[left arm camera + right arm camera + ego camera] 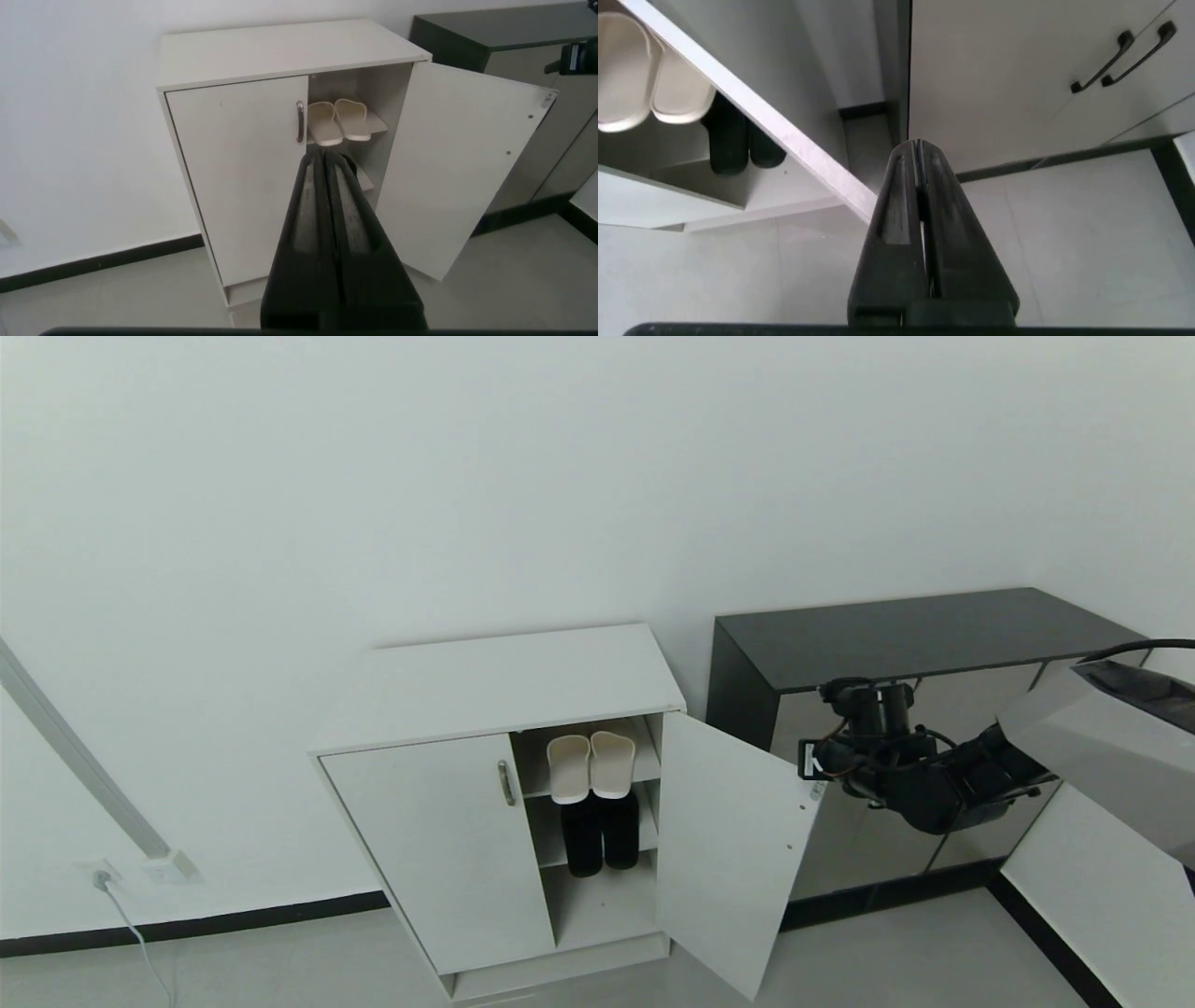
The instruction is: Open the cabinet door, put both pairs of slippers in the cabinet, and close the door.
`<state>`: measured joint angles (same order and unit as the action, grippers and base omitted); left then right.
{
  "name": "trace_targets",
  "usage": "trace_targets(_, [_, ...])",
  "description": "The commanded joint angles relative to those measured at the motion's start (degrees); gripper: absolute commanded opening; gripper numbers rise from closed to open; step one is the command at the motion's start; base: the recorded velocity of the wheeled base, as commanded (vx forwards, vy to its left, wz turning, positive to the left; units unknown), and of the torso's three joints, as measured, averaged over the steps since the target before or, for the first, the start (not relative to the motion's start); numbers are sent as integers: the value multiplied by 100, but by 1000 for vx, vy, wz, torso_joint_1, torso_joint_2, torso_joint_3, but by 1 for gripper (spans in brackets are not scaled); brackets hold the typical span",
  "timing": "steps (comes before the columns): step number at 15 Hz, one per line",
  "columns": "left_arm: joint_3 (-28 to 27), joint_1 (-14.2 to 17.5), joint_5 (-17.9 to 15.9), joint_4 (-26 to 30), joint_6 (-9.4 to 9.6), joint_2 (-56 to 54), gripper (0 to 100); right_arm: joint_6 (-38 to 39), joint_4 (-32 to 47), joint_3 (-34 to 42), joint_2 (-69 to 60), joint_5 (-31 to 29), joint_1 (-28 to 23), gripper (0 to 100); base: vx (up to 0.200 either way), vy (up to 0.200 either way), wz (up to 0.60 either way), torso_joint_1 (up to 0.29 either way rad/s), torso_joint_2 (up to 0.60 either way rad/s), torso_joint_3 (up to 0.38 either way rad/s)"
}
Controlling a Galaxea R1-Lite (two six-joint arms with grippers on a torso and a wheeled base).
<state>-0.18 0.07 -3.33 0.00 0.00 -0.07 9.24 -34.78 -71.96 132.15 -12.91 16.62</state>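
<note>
The white cabinet [495, 686] stands against the wall with its left door shut and its right door [728, 840] swung open. A white pair of slippers [590, 765] lies on the upper shelf and a black pair [600, 835] on the shelf below. My right gripper [814, 773] is shut and empty, just beside the open door's outer edge [775, 131]. In the right wrist view my right gripper [918, 147] lies close to that edge, with both pairs [649, 79] [738, 140] behind it. My left gripper [323, 157] is shut and empty, held out in front of the cabinet's middle.
A dark-topped sideboard [915, 635] with plain light-grey fronts stands right of the cabinet, close behind the open door. A wall socket with a cable [101, 875] is at the lower left. A white panel [1102, 896] fills the lower right. Grey floor lies in front.
</note>
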Motion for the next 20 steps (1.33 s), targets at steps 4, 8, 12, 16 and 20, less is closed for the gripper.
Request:
trace_targets(4, [1, 1, -1, 0, 0, 7, 0, -1, -2, -20, 136, -1, 8, 0, 0, 0, 0, 0, 0, 0])
trace_targets(8, [1, 1, 8, 0, 0, 7, 0, -10, 33, -2, 171, -19, 26, 0, 0, 0, 0, 0, 0, 0])
trace_targets(12, [1, 1, -1, 0, 0, 7, 0, -19, 50, 103, 136, -27, 131, 0, 0, 0, 0, 0, 0, 0])
trace_targets(16, [1, 1, -1, 0, 0, 7, 0, -36, 24, 727, -444, -63, 799, 0, 0, 0, 0, 0, 0, 0])
trace_targets(20, [1, 1, 8, 0, -26, 7, 0, -10, -2, 1114, -936, -54, 1221, 0, 0, 0, 0, 0, 0, 0])
